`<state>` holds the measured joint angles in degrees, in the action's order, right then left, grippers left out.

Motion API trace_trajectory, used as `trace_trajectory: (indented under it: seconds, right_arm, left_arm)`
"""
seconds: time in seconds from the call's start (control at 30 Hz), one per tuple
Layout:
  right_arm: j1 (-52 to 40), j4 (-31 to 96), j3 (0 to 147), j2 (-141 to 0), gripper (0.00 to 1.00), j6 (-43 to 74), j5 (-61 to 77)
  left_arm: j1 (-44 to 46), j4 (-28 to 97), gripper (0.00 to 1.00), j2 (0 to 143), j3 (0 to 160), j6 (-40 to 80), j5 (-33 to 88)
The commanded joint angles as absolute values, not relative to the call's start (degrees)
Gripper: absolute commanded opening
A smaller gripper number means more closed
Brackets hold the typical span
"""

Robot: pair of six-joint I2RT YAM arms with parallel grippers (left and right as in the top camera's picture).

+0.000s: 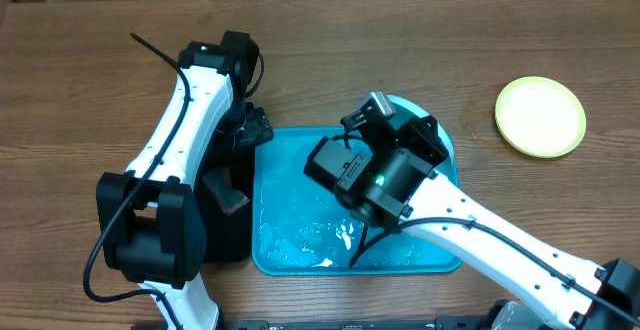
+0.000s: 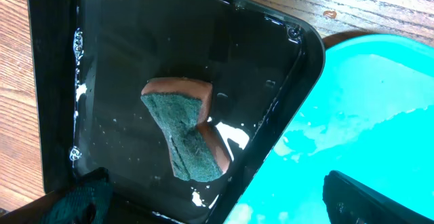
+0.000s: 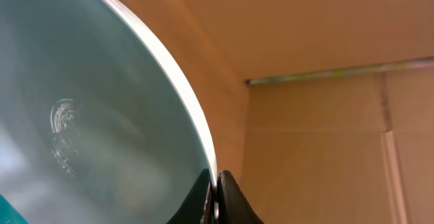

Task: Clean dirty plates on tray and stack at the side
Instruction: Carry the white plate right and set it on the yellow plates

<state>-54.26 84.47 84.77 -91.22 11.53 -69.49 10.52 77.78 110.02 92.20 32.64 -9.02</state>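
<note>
- Your right gripper (image 3: pixel 215 198) has its jaws pinched shut on the rim of the light blue plate (image 3: pixel 88 115). It holds the plate above the blue tray (image 1: pixel 290 255), likely so drips land inside.
- Your left gripper (image 2: pixel 210 193) has its jaws wide and empty, and hovers over the sponge (image 2: pixel 186 132) in the black tray (image 2: pixel 108 47).
- One yellow-green plate (image 1: pixel 540 117) lies on the counter (image 1: pixel 80 60), well apart from the tray.
- No labels or writing are readable.

A: Is the surface (image 1: pixel 420 30) wood?
B: Yes, brown and grainy. The blue tray (image 1: pixel 285 185) is shiny wet plastic.
A: And the sponge (image 2: pixel 183 136)?
B: Rough green top. The black tray (image 2: pixel 135 47) is glossy; the blue plate (image 3: pixel 102 129) is smooth.
</note>
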Motion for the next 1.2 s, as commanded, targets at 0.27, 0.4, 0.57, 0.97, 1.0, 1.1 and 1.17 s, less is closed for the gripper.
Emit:
trace_trajectory:
  seconds: [0.27, 0.4, 0.57, 0.97, 1.0, 1.1, 1.17]
  right_arm:
    - [-55.66, 84.20, 86.19, -89.36, 0.04, 11.73, -75.61]
    - [-55.64, 82.63, 86.19, -89.36, 0.04, 12.23, -74.24]
    - [-59.40, 83.40, 86.39, -89.25, 0.04, 16.40, -70.11]
    - [-39.66, 72.42, 81.60, -89.27, 0.04, 37.28, -24.40]
    - [-35.40, 72.40, 80.95, -89.27, 0.04, 37.32, -21.23]
    - [-27.33, 71.99, 80.84, -89.38, 0.04, 37.34, -15.62]
    - [-20.34, 70.98, 80.84, -89.38, 0.04, 37.34, -11.62]
  left_arm:
    - [10.90, 77.69, 1.00, 108.31, 93.27, 31.68, -9.91]
    - [10.90, 77.80, 0.99, 108.31, 93.27, 31.68, -10.92]
    - [10.90, 78.28, 1.00, 108.31, 93.27, 31.68, -10.90]
    - [10.90, 78.15, 1.00, 108.31, 93.27, 31.73, -10.44]
    - [10.90, 78.13, 1.00, 108.31, 93.27, 31.70, -10.46]
    - [10.92, 77.82, 1.00, 108.31, 93.27, 31.73, -10.44]
    - [10.90, 77.54, 1.00, 108.31, 93.27, 31.75, -10.44]
